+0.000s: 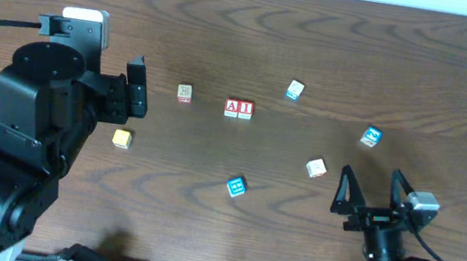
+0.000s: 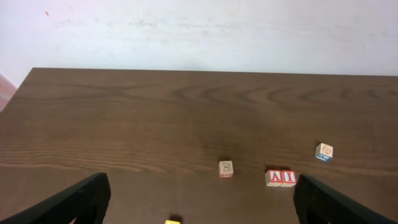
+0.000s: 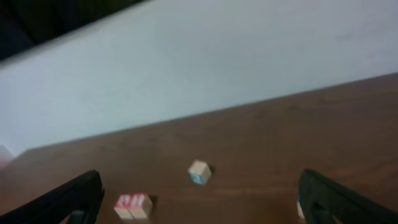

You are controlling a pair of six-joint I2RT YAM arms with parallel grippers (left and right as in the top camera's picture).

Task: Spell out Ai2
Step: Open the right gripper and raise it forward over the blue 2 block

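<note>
Left gripper [image 1: 137, 88] sits at the left of the table [image 1: 338, 35] in your overhead view, its jaws apart and holding nothing. The right gripper [image 1: 370, 190] at the near right edge is likewise spread wide and empty. Count eight blocks on the wood. The red A block [image 1: 232, 107] and red I block [image 1: 246, 109] touch side by side near the middle, with the A on the left. A tan block [image 1: 185, 93] lies just to their left and a yellow block [image 1: 122, 138] sits near the left arm. Three blue-marked blocks [image 1: 295, 90] [image 1: 371, 136] [image 1: 236, 186] are scattered well apart, and a pale block [image 1: 316, 168] lies near the right fingers. Their faces are too small for you to read. From the left wrist you see both fingers [image 2: 74, 200] far apart at the bottom corners. Five blocks show here: the tan one, the A and I pair, one blue-marked block farther right, and a sliver of the yellow one at the bottom edge. The right wrist picture is blurred. Its fingers [image 3: 71, 200] stand wide apart, and you can make out the red pair at lower left and one blue-marked block ahead.
</note>
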